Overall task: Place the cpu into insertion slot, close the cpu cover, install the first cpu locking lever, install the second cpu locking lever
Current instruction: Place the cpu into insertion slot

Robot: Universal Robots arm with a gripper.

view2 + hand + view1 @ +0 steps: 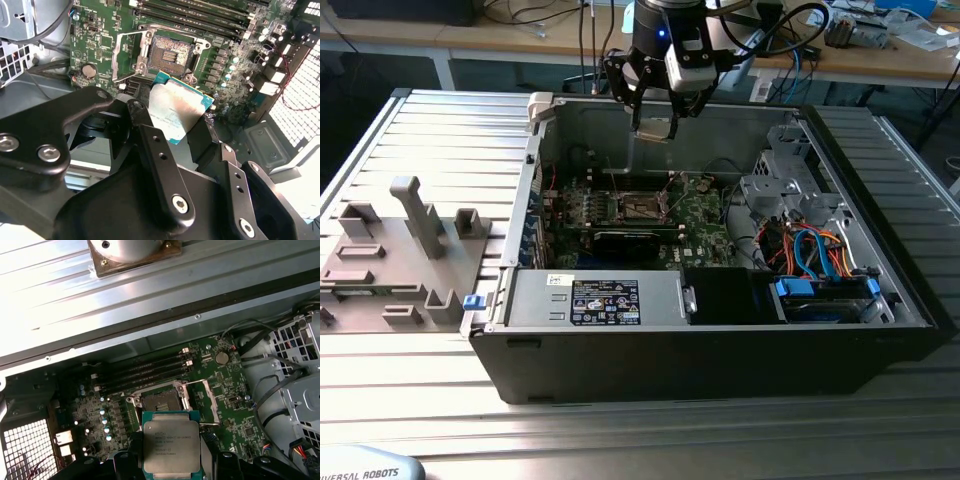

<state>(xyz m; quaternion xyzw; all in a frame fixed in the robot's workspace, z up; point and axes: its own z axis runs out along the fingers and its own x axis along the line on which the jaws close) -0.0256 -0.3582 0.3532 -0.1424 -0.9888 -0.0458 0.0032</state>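
Observation:
My gripper (655, 120) hangs over the open computer case, shut on the cpu (656, 129). In both wrist views the cpu (176, 107) (171, 445) is a square chip with a silver top and teal edge, clamped by its sides between the black fingers (150, 140). It is held in the air, short of the insertion slot (169, 52) (157, 401), a dark square socket on the green motherboard (700, 215). The socket lies bare. The cpu cover (125, 52) (200, 399), a silver frame, stands swung open beside it.
Long memory slots (145, 371) run beside the socket. A long black card (635, 238), a silver power supply (605, 300), a drive cage (785, 165) and coloured cables (810, 250) crowd the case. A grey fixture block (400, 255) lies at the exterior view's left.

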